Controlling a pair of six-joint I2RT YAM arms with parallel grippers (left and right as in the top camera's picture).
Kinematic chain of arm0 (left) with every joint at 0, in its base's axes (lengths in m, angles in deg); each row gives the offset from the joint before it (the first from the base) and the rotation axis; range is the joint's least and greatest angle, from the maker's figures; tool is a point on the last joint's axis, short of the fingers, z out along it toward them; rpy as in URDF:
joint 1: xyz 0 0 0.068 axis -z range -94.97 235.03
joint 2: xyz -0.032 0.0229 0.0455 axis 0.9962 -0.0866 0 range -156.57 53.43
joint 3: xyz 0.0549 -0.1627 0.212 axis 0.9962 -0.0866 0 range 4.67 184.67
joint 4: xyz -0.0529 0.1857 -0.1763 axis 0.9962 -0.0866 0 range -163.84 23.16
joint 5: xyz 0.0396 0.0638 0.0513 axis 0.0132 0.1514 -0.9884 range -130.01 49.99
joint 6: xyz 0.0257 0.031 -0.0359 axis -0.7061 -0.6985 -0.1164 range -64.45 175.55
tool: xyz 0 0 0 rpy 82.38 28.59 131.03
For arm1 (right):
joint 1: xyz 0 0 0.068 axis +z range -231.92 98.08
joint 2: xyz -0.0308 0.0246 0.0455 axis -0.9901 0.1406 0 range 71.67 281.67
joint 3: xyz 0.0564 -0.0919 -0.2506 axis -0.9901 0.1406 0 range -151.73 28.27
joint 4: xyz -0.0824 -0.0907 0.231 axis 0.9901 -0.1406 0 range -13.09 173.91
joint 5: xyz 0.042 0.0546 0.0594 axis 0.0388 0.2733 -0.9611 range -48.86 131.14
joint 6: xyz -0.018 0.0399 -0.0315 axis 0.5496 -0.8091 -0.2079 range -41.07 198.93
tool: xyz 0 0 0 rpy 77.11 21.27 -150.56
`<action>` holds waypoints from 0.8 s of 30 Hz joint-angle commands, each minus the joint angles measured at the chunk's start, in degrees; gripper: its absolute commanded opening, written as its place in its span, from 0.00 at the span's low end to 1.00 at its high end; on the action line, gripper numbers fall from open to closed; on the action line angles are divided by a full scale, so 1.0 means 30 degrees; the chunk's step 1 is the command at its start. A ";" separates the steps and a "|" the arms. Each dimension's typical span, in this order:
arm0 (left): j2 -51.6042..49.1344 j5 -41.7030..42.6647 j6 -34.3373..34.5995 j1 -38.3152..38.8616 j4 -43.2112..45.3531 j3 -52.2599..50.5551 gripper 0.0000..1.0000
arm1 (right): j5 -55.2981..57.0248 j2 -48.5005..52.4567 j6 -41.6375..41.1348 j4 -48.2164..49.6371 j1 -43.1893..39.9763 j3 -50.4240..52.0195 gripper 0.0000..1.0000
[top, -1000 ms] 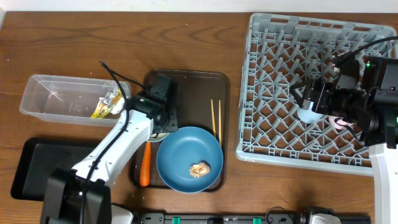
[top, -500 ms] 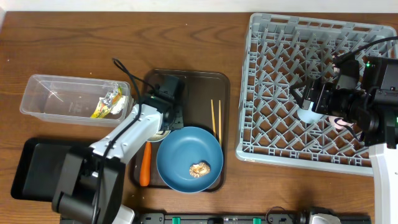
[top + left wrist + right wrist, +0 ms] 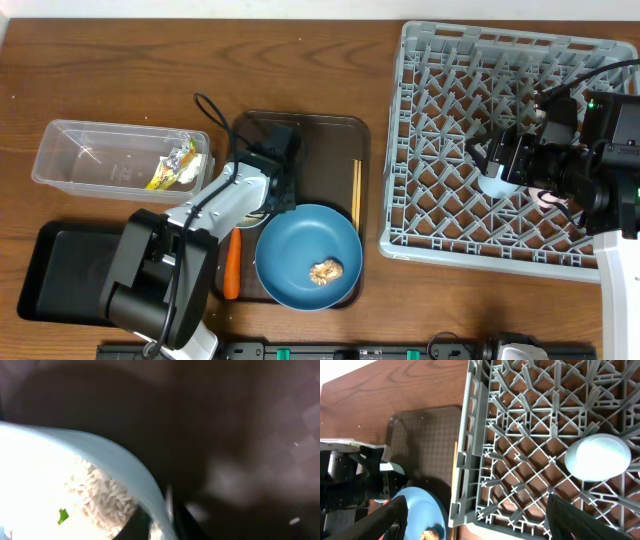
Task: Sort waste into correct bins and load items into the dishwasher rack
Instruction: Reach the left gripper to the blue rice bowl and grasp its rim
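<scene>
We logged left gripper (image 3: 162, 520) pinched on light blue bowl (image 3: 45, 470) rim, right gripper (image 3: 482, 527) spread empty; a tilt risked spilling rice grains (image 3: 102, 497) onto serving tray (image 3: 320, 140).

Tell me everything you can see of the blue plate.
The blue plate is round, shallow and glossy, with a raised rim; plastic or glazed ceramic by its look. It lies flat, right way up, on the brown tray, at its lower right in the overhead view. A small brown food lump rests on it.
</scene>
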 commanded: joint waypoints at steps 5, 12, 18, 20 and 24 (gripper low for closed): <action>-0.0379 -0.0656 -0.1035 0.0029 -0.0561 0.0459 0.06 | -0.0015 0.0000 0.0350 -0.0219 0.0313 0.0095 0.81; 0.0102 -0.0729 -0.1086 0.0073 -0.3781 0.3016 0.06 | -0.0007 0.0000 0.0350 -0.0204 0.0313 0.0095 0.81; 0.1370 -0.0721 -0.1064 0.0692 -0.6484 0.5297 0.06 | -0.0007 0.0000 0.0342 0.0146 0.0313 0.0095 0.81; 0.1982 -0.0729 -0.1056 0.0940 -0.7038 0.5661 0.06 | -0.0007 0.0000 0.0342 0.0270 0.0313 0.0095 0.81; 0.3745 -0.0750 0.0758 0.0641 -0.8116 0.5836 0.06 | -0.0015 0.0000 0.0342 0.0299 0.0313 0.0095 0.81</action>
